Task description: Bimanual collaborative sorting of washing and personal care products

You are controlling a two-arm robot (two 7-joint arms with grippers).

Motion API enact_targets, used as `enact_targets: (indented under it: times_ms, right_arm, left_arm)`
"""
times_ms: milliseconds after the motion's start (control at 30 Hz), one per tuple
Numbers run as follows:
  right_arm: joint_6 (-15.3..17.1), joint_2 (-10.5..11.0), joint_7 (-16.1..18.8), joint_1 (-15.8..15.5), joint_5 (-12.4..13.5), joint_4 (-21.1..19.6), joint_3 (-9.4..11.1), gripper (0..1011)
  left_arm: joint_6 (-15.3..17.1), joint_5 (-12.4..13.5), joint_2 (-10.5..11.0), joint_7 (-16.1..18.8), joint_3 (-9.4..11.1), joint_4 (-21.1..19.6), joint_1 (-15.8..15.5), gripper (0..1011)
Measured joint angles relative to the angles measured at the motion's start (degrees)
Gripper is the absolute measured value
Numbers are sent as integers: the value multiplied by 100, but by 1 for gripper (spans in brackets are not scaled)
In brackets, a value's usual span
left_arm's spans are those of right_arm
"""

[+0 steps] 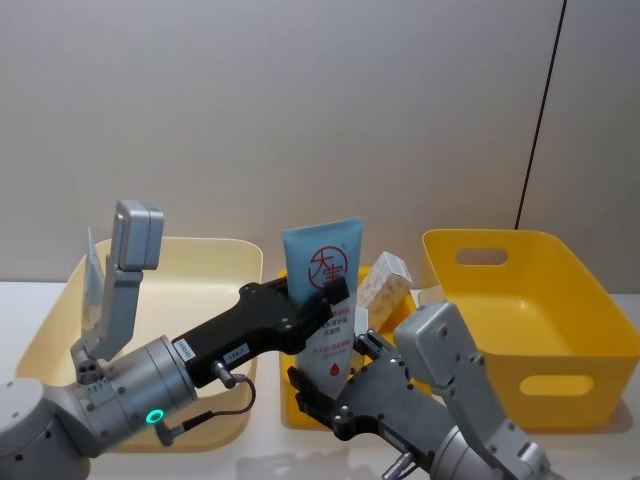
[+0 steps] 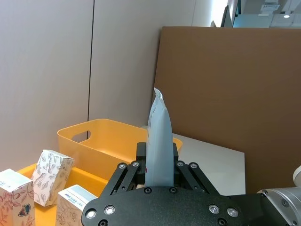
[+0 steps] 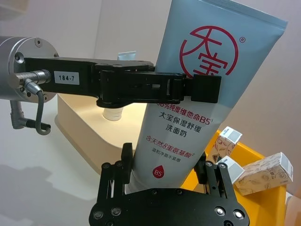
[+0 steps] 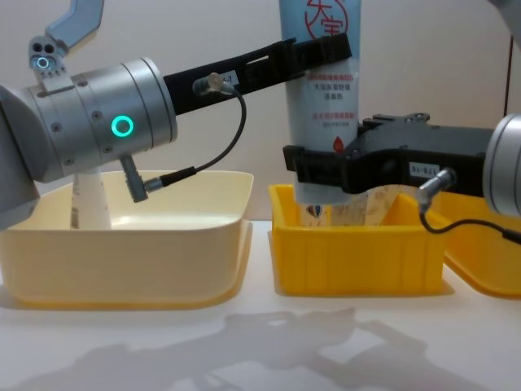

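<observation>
A tall pale blue tube with a red round logo stands upright above the middle orange bin. My left gripper is shut on its upper half, just under the logo. My right gripper is open around its lower end, near the cap. In the left wrist view the tube shows edge-on between my left gripper fingers. In the right wrist view my right gripper flanks the tube's narrow end. Whitish printed cartons sit in the middle bin. Another tube stands in the left bin.
A pale yellow bin is on the left. A deeper yellow bin with handle slots is on the right. The orange bin sits between them on the white table. A grey wall stands behind.
</observation>
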Motion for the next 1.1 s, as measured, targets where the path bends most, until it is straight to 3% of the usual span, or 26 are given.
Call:
enact_targets:
  times_ms: [400, 533, 1100]
  right_arm:
    - [-6, -23, -9, 24, -34, 23, -27, 698]
    - [-8, -26, -9, 27, -40, 26, -34, 675]
    - [-13, -26, -22, -7, -52, 19, 0, 583]
  left_arm:
    - [0, 0, 0, 0, 0, 0, 0, 257]
    - [1, 0, -1, -1, 2, 0, 0, 339]
    - [1, 0, 0, 0, 0, 0, 0, 881]
